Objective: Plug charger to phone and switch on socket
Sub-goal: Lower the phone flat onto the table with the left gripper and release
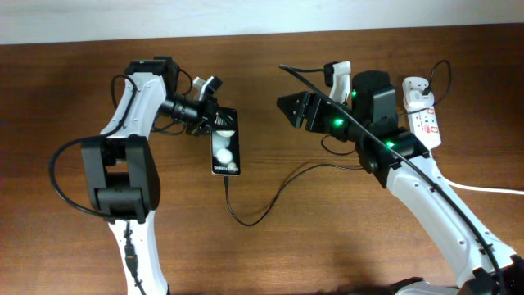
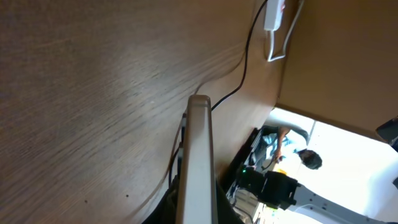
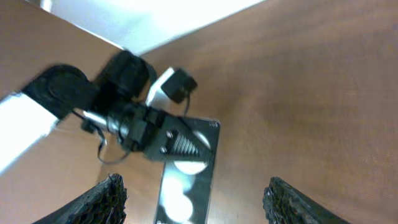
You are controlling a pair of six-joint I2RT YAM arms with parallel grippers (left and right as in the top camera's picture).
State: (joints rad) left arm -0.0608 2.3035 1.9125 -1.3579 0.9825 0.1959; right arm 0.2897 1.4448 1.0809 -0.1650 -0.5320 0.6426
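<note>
The black phone [image 1: 226, 152] is held up off the table left of centre, white patches on its face. My left gripper [image 1: 214, 123] is shut on its far end. In the left wrist view the phone's pale edge [image 2: 199, 149] runs out from between the jaws. The charger's thin black cable [image 1: 244, 222] runs from the phone's near end, loops across the table and heads right under my right arm. My right gripper [image 1: 286, 106] hangs open right of the phone, nothing between its fingers. In the right wrist view the phone [image 3: 186, 183] lies ahead between the spread fingertips [image 3: 106, 199]. The white socket [image 1: 426, 123] lies at the far right.
A thick white cord [image 1: 491, 190] leaves the socket toward the right edge. The left arm's base [image 1: 123, 176] stands at the near left. My right arm's forearm [image 1: 434, 197] crosses the near right of the wooden table [image 1: 327, 254].
</note>
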